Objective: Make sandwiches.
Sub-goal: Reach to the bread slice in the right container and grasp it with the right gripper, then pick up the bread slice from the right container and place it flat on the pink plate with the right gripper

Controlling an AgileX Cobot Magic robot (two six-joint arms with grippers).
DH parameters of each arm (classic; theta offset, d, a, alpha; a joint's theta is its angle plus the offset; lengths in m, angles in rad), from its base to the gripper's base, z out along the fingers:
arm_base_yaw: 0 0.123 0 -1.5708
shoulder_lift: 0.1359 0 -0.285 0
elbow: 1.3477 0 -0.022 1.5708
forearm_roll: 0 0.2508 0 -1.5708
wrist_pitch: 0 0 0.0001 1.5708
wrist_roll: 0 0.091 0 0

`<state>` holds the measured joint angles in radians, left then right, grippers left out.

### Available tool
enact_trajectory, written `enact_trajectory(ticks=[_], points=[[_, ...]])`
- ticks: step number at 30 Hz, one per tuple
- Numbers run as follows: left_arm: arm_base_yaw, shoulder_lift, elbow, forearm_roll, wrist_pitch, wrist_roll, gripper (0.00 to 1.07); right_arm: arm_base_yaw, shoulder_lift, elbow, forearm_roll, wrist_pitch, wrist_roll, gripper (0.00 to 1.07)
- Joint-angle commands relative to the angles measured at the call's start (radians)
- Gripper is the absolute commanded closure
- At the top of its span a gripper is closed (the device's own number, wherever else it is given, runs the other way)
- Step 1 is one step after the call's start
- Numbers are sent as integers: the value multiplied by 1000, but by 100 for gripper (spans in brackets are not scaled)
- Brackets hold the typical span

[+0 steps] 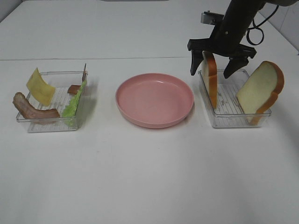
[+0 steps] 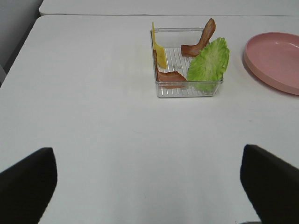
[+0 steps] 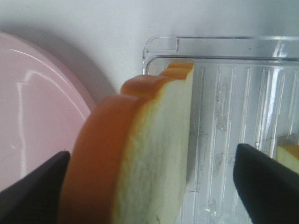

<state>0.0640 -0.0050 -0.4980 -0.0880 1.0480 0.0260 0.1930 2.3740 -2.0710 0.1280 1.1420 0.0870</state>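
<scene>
Here, the black right gripper (image 1: 211,70) hangs at the upper right of the high view with its fingers (image 3: 264,184) spread apart. They straddle the top of an upright toy bread slice, white with an orange-brown crust (image 1: 210,79). One finger sits just beside the crust and the other stands clear of the white face, so nothing is clamped. That slice stands at the left end of a clear ribbed plastic tray (image 1: 233,119), and a second toy bread slice (image 1: 261,88) leans against the tray's right end. Left of this tray, in the middle of the white table (image 1: 149,182), lies a round pink plate (image 1: 154,100). At the far left a second clear tray (image 1: 46,126) holds a yellow cheese square (image 1: 39,86), reddish-brown bacon strips (image 1: 32,109) and a green lettuce leaf (image 1: 74,105) propped on its right wall. The left gripper (image 2: 149,186) hovers over bare table near that tray, fingers wide apart and holding nothing.
</scene>
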Motion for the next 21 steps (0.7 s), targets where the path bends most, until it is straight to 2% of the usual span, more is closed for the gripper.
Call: enact_trajectory(ticks=[1,2,3,4,5,6,18,21], points=[[-2,-21,-1,-3,-13,-7,6,0,0,-6,-2,1,-4,36],[-2,-21,-1,-3,-13,-7,6,0,0,-6,-9,1,-3,55],[-2,-21,-1,-3,-13,-7,6,0,0,-6,-18,2,-3,65],[-2,-21,-1,-3,-13,-7,6,0,0,-6,-18,2,-3,65],[-2,-21,-1,-3,-13,-7,6,0,0,-6,-40,2,8,80],[-2,-21,-1,-3,-13,-7,6,0,-2,-6,-63,4,12,89],[-2,-21,-1,-3,-14,-7,6,0,-10,-6,-68,6,12,92],[-2,-21,-1,-3,-14,-7,6,0,-10,-6,-70,6,33,97]])
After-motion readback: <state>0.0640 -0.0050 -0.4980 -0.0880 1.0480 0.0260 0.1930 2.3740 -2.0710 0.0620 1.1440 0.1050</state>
